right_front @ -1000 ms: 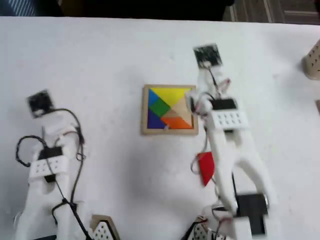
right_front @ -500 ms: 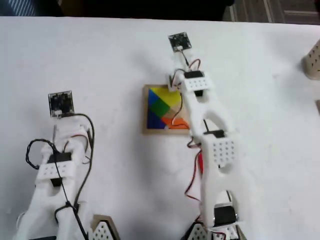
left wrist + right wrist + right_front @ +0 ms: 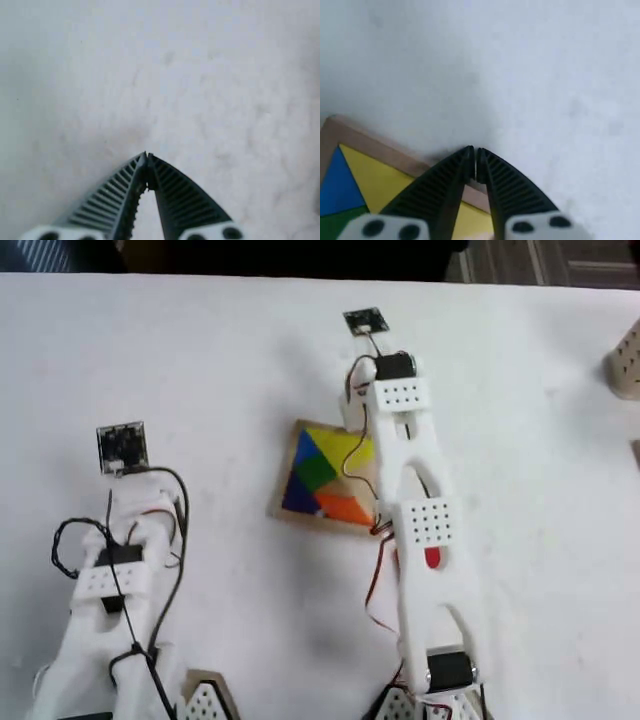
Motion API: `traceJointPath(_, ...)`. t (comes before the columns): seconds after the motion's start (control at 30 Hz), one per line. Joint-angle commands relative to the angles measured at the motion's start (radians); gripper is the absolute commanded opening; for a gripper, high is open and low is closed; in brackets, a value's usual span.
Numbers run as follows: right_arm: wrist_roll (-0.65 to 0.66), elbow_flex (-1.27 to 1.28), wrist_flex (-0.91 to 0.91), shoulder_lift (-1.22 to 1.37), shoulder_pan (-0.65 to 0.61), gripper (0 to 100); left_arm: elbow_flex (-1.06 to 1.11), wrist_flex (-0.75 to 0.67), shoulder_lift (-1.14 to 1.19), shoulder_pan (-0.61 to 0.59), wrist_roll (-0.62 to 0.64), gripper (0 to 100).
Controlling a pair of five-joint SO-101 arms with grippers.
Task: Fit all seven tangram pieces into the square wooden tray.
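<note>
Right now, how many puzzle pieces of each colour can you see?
Yellow piece: 1
Green piece: 1
Blue pieces: 2
Orange piece: 1
Red piece: 1
Total: 6 pieces that I can make out. An arm covers part of the tray, so more may be hidden there.

The desk [image 3: 220, 360] is plain white, and the square wooden tray [image 3: 283, 470] on it is pale tan, with a yellow piece [image 3: 342, 445] at its far side, a green piece [image 3: 314, 472] at the middle, two blue pieces at the left and an orange piece [image 3: 344, 508] at the near edge. A red piece [image 3: 432, 558] shows through a slot in the white right arm [image 3: 425, 525], which carries red and black wires; the white left arm [image 3: 105, 580] has black ones. The left pincer [image 3: 146, 159] and right pincer [image 3: 474, 155] are dark grey, ribbed with fine ridges.
</note>
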Motion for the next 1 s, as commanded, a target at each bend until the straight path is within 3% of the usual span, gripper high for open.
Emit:
traceJointPath(0.0,-0.044,-0.075,0.134,0.021,0.004,1.8,-0.008,-0.031,-0.036,0.019,-0.009,2)
traceJointPath(0.2,-0.049,-0.023,0.137,0.002,-0.031,1.7,-0.008,-0.031,-0.036,0.018,-0.009,2)
traceJointPath(0.63,-0.092,0.506,0.099,-0.317,-0.113,1.8,-0.008,-0.031,-0.036,0.018,-0.009,2)
traceJointPath(0.97,-0.061,0.539,0.119,-0.464,-0.110,1.8,-0.008,-0.031,-0.036,0.018,-0.009,2)
